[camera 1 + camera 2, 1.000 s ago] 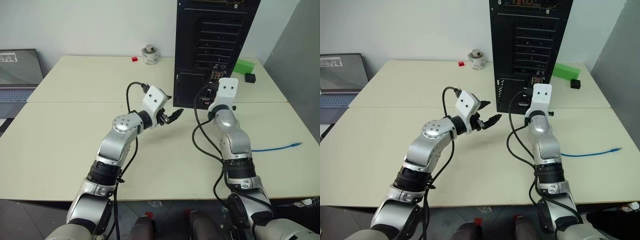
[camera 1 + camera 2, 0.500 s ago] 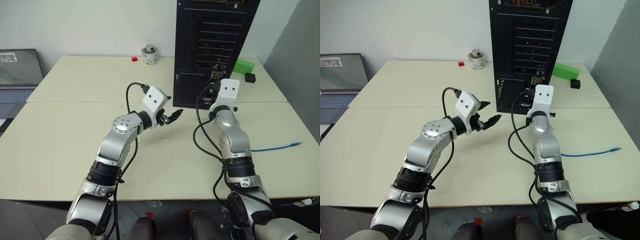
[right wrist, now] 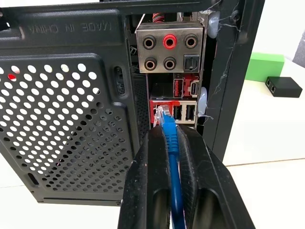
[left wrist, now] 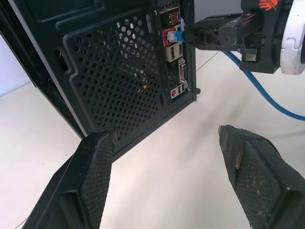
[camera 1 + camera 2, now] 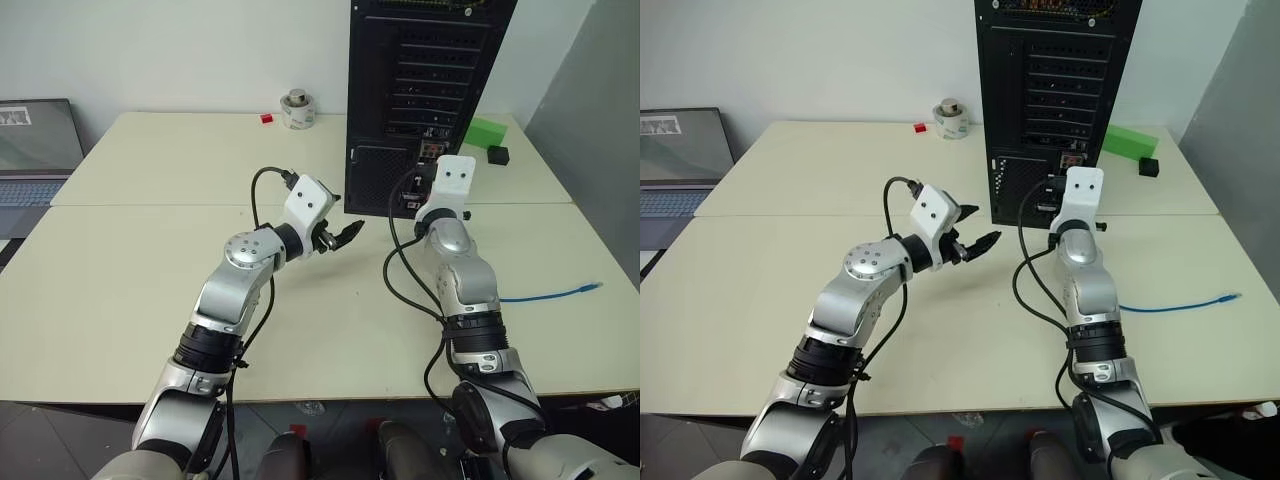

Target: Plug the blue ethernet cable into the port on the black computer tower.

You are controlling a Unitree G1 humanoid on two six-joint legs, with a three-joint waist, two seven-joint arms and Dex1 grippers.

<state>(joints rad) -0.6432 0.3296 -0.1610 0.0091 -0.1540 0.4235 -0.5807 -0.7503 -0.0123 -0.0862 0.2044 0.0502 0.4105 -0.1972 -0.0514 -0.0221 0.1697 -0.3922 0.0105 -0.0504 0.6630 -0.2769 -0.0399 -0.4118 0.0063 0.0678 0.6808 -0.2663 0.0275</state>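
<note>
The black computer tower (image 5: 430, 90) stands at the table's far side, rear face toward me. My right gripper (image 3: 170, 138) is shut on the blue ethernet cable (image 3: 170, 143) just behind its clear plug (image 3: 162, 116). The plug's tip sits at the mouth of the red-framed port (image 3: 158, 109) in the connector strip; how deep it sits I cannot tell. The rest of the cable trails over the table to the right (image 5: 550, 294). My left gripper (image 5: 345, 233) hangs open left of the tower's lower mesh vent (image 4: 124, 81), holding nothing, with the right gripper (image 4: 209, 34) in its view.
A grey laptop (image 5: 35, 140) lies at the far left. A tape roll (image 5: 298, 108) and a small red piece (image 5: 267, 118) sit left of the tower; a green block (image 5: 487, 132) and a small black box (image 5: 500, 155) sit to its right. Black arm cables (image 5: 398, 270) loop beside my right forearm.
</note>
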